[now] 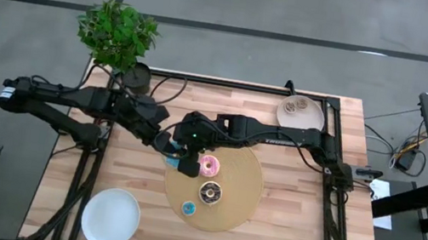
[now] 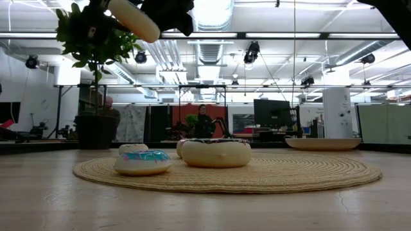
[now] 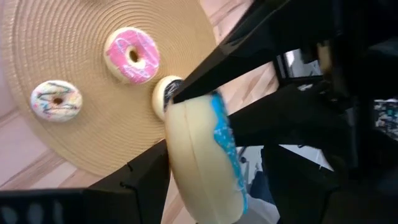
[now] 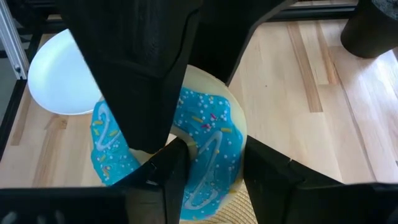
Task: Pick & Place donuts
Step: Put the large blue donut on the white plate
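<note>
Both grippers met over the back-left edge of the woven mat [image 1: 241,195], and between them hung the blue-iced donut [image 1: 186,166], held up in the air on its edge. The left gripper [image 3: 186,155] was still part open around it, one finger beside the cream underside and the other beside the icing. The right gripper [image 4: 163,146] had its fingers on it, one dark finger poking through the hole across the blue sprinkled face, so its jaws were narrowed onto the ring.

Below them on the mat lay the pink donut [image 1: 208,166], then the chocolate donut [image 1: 210,193], and a tiny light blue donut [image 1: 189,209] near the mat's front edge. A white plate [image 1: 110,217] sat at the table's front-left corner, another plate [image 1: 300,112] with small pieces at the back right, and a potted plant [image 1: 117,36] at the back left.
</note>
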Action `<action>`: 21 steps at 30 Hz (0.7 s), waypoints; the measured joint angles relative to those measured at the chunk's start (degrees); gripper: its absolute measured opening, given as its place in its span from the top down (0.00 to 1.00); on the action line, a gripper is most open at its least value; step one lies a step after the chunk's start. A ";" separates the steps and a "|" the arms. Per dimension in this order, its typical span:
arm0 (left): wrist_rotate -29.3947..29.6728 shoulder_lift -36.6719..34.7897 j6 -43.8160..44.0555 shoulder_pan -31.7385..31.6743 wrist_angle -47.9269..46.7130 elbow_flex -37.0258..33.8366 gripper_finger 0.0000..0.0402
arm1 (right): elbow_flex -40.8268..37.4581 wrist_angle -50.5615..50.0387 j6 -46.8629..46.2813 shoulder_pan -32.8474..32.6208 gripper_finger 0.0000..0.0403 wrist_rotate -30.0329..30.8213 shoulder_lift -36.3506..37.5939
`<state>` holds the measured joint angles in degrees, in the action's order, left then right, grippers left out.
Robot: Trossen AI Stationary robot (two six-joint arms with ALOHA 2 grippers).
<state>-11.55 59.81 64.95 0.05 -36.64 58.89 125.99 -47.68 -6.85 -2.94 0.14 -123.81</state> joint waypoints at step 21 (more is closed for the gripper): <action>-0.31 0.00 0.87 -0.04 0.20 0.00 0.66 | 0.00 -0.03 0.01 -0.04 0.67 -0.07 0.07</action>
<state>-11.86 59.81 65.82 0.01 -36.45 58.89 125.99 -47.71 -6.84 -2.98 0.08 -123.74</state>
